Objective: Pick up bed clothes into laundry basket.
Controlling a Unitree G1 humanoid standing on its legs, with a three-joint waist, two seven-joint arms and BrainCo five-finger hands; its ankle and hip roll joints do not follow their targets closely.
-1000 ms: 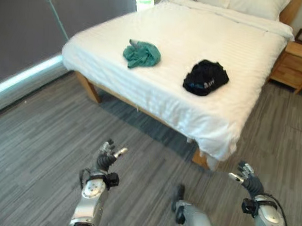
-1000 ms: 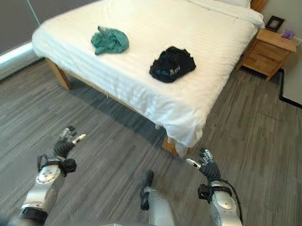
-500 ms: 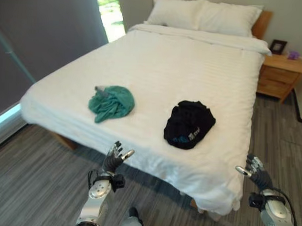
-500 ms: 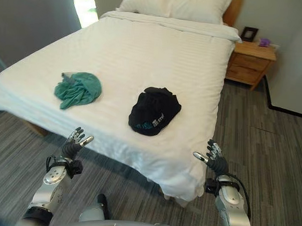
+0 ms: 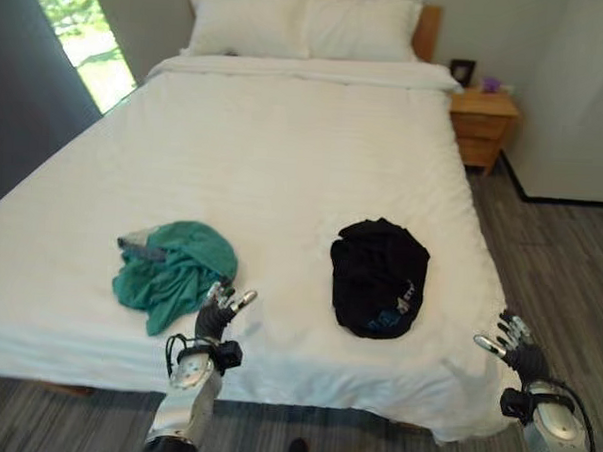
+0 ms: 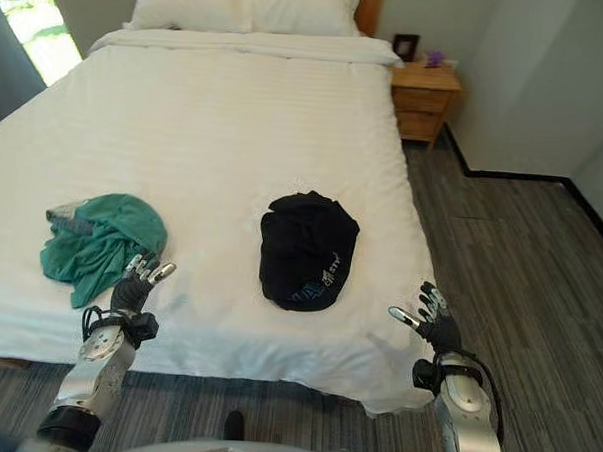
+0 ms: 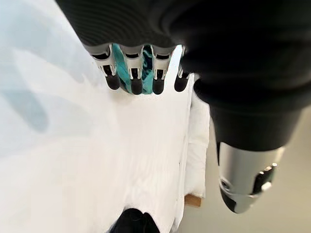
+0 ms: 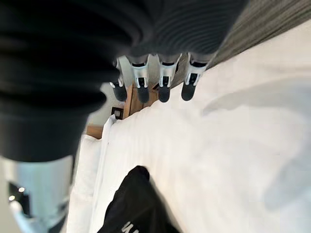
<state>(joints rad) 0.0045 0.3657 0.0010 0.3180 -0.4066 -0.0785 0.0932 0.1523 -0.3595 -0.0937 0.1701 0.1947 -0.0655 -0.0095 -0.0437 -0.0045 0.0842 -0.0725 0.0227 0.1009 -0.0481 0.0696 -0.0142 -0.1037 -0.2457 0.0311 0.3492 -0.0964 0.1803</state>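
Two crumpled garments on striped white bed [image 5: 285,155]: teal [image 5: 169,270], black [image 5: 379,274]. Left hand [image 5: 215,317], right hand [image 5: 516,351] open, empty.

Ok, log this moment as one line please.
phase: approach | left robot hand: open, near green garment | right robot hand: open, empty | black garment: on bed

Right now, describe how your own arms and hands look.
Both arms are silver-grey metal. The left hand and right hand each have silver fingers with dark tips and a separate thumb. A dark ribbed cover wraps the back of each hand and the wrist, with a black band just below.
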